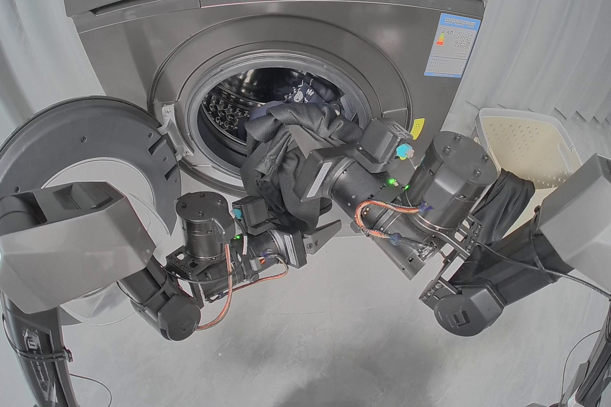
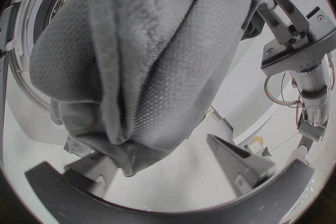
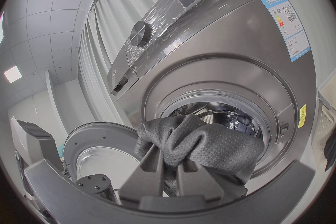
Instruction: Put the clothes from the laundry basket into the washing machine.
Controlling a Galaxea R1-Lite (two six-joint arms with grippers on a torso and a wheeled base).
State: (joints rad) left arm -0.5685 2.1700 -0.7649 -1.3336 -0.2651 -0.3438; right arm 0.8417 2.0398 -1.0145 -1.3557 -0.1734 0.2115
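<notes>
Unloading step: right gripper (image 3: 170, 161) clamps the dark garment (image 1: 277, 160) at the washing machine (image 1: 127, 33) mouth; left gripper (image 1: 324, 234) wide, empty beneath. Next, probably: left grips the hanging cloth, right releases.

The washing machine (image 1: 280, 46) stands ahead, and everything else is placed from it. Its door (image 1: 83, 147) hangs open off its left side. Inside its drum (image 1: 223, 109) lie clothes (image 1: 305, 90) (at least 1 piece, toward the right). Directly before the lower half of its opening hangs a garment (image 1: 280, 160), clamped in the right gripper (image 3: 171, 161). Below that garment, before the machine's lower front, sits the left gripper (image 1: 326, 233), fingers spread, the cloth's hem just above them. The laundry basket (image 1: 528, 141) stands just right of the machine, on the floor (image 1: 318, 325).
</notes>
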